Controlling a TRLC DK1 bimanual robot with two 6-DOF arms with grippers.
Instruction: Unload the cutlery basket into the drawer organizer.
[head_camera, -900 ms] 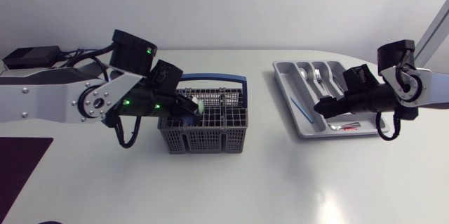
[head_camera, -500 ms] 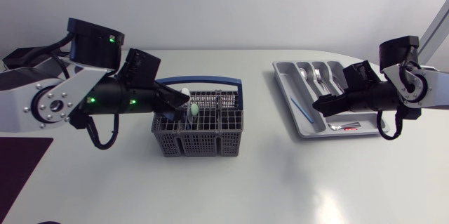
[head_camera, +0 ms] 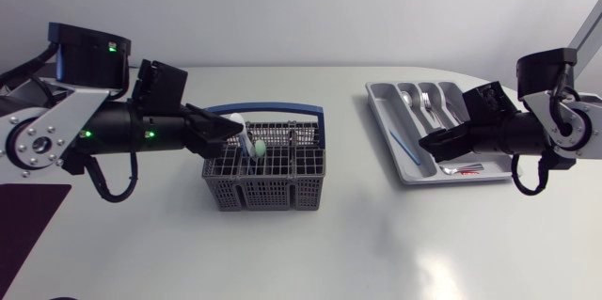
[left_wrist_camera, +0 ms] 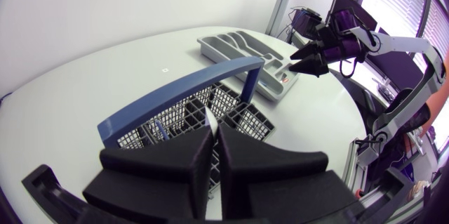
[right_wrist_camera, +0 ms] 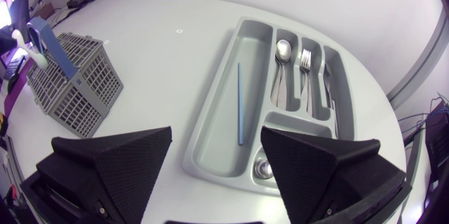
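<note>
The grey cutlery basket [head_camera: 268, 182] with its blue handle [left_wrist_camera: 179, 101] stands left of centre. My left gripper [head_camera: 235, 129] hovers over its left end, shut on a thin white utensil [left_wrist_camera: 210, 120] that stands up between the fingers. A mint-green piece [head_camera: 259, 150] sticks out of the basket. The grey drawer organizer [head_camera: 378, 104] lies at the right, with a blue stick [right_wrist_camera: 238, 101] in its long slot, and spoons [right_wrist_camera: 282, 48] and forks [right_wrist_camera: 305, 59] beside it. My right gripper [right_wrist_camera: 216, 136] stands open above the organizer's near end, with nothing between its fingers.
A dark purple mat [head_camera: 23, 220] lies at the table's front left corner. A small red item [head_camera: 467, 174] rests in the organizer's short compartment. Bare white tabletop separates the basket from the organizer.
My left arm has drawn back to the left and risen, lifting the white utensil up from the basket. The basket has shifted slightly left. The right gripper has barely moved.
</note>
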